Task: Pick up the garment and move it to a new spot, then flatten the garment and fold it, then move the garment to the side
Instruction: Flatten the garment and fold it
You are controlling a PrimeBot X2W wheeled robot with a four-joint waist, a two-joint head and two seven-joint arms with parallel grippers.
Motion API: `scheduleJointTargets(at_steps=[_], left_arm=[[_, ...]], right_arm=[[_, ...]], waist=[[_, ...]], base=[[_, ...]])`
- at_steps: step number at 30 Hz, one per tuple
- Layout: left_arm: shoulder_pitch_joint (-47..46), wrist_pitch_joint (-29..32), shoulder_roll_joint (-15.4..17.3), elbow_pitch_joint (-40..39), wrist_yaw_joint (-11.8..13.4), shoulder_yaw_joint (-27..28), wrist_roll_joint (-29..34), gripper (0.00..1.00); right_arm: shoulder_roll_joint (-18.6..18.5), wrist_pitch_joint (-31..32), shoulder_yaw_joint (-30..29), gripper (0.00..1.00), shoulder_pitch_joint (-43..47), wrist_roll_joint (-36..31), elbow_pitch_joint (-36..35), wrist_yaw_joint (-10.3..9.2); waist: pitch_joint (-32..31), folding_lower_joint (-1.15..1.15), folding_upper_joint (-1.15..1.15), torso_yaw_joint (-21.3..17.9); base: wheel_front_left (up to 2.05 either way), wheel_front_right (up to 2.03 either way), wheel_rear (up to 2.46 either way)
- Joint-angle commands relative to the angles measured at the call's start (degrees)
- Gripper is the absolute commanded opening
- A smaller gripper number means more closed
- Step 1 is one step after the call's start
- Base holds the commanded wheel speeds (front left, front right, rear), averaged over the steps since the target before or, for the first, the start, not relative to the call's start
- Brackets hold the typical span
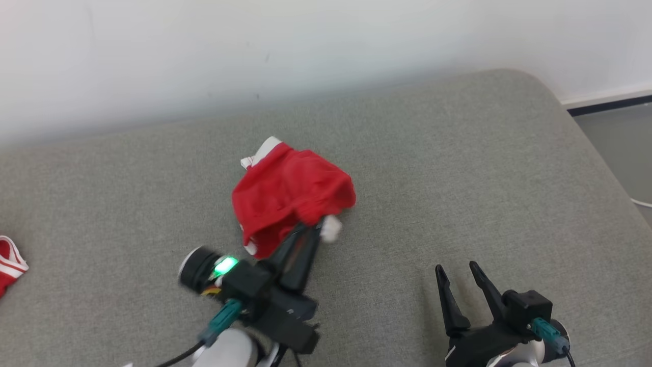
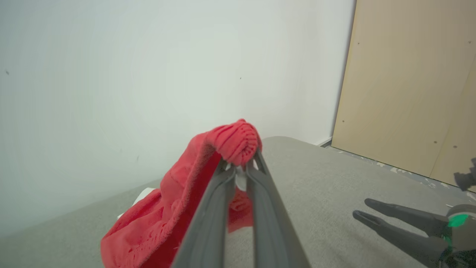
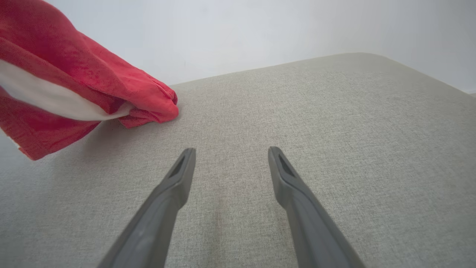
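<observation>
1. Grey fabric cushion (image 1: 458, 178) against a white wall (image 1: 204, 51), that's the setup.
2. Red garment (image 1: 285, 199) with white trim sits mid-cushion, one bunched fold raised.
3. My left gripper (image 1: 310, 229) is pinched tight on that fold.
4. My right gripper (image 1: 456, 270) hangs spread wide over bare cushion, well apart.
5. Another red-and-white piece (image 1: 9, 262) peeks in at the far left edge.

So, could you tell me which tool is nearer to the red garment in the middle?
Left. The left tool is shut on the red garment; the right tool is open, apart from it, off to its right.
</observation>
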Motion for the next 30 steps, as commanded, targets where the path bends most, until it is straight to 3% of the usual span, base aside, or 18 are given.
scheduleJointTargets(at_steps=[1, 9, 14, 17, 24, 30], left_arm=[[-2.7, -0.2, 0.2, -0.5, 0.1, -2.1, -0.6, 0.00], [-16.2, -0.2, -2.1, 2.2, 0.3, -1.2, -2.9, 0.00], [-20.3, -0.2, -2.5, 5.3, 2.6, 2.0, -2.2, 0.00], [-19.6, -0.2, -2.4, 8.2, 3.8, 4.0, -2.3, 0.00], [-13.1, -0.2, 1.8, 20.0, 6.9, 11.9, -3.8, 0.00], [-5.6, -0.2, 2.9, 25.7, 7.0, 16.5, -4.7, 0.00]], right_arm=[[0.2, 0.0, -0.1, 1.00, 1.1, -0.1, 0.2, 0.20], [0.8, 0.0, -1.4, 1.00, 2.3, -0.1, 0.8, 0.20], [1.1, 0.0, -2.0, 1.00, 2.1, 0.2, 0.9, 0.20], [1.1, 0.0, -2.2, 1.00, 1.8, 0.3, 0.8, 0.20], [0.6, 0.0, -2.5, 1.00, 0.7, 0.3, 0.0, 0.20], [-0.4, 0.0, -2.2, 1.00, -0.1, 0.1, -0.3, 0.20]], waist=[[-1.9, 0.01, 0.00, 0.1], [-1.6, 0.01, 0.00, -0.2], [-0.5, 0.01, 0.00, -0.1], [0.0, 0.01, 0.00, 0.0], [2.2, 0.01, 0.00, 1.6], [2.8, 0.01, 0.00, 4.1]], base=[[0.00, 0.00, 0.00], [0.00, 0.00, 0.00], [0.00, 0.00, 0.00], [0.00, 0.00, 0.00], [0.00, 0.00, 0.00], [0.00, 0.00, 0.00]])
